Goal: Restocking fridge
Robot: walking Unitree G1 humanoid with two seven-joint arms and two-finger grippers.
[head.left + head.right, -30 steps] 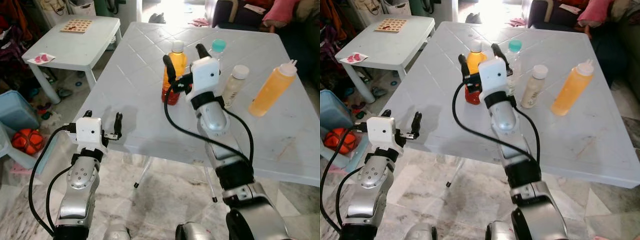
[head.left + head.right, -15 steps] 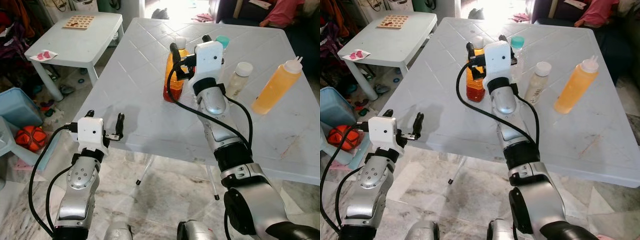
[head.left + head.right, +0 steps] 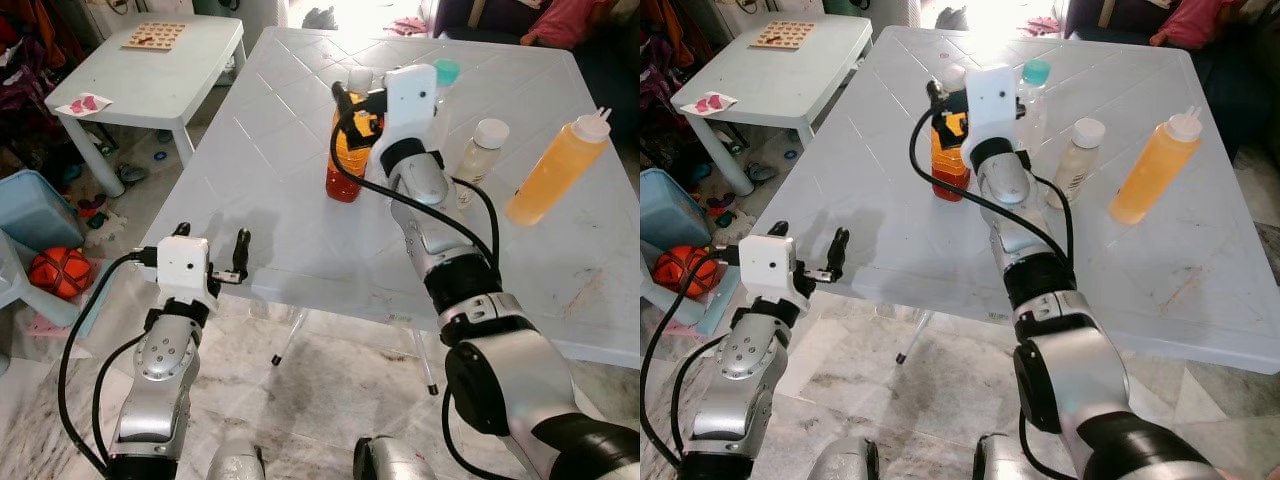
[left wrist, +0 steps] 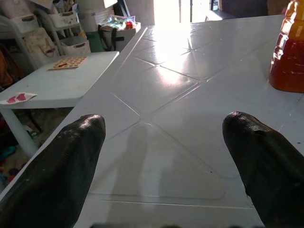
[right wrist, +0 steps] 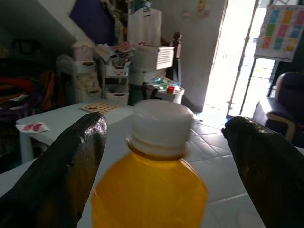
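An orange juice bottle with a white cap stands on the white table. My right gripper is open at the bottle's neck. In the right wrist view the bottle stands between the two spread black fingers, with a gap on each side. My left gripper is open and holds nothing. It is at table height at the table's near left edge, and the left wrist view shows the orange bottle well ahead of it.
A clear bottle with a teal cap, a small cream bottle and an orange squeeze bottle stand to the right of my right arm. A small side table stands at the left. A blue bin and an orange ball sit on the floor.
My right gripper has reached forward, so its fingers now stand on either side of the orange bottle's neck. The camera has shifted a little. The left arm has stayed put.
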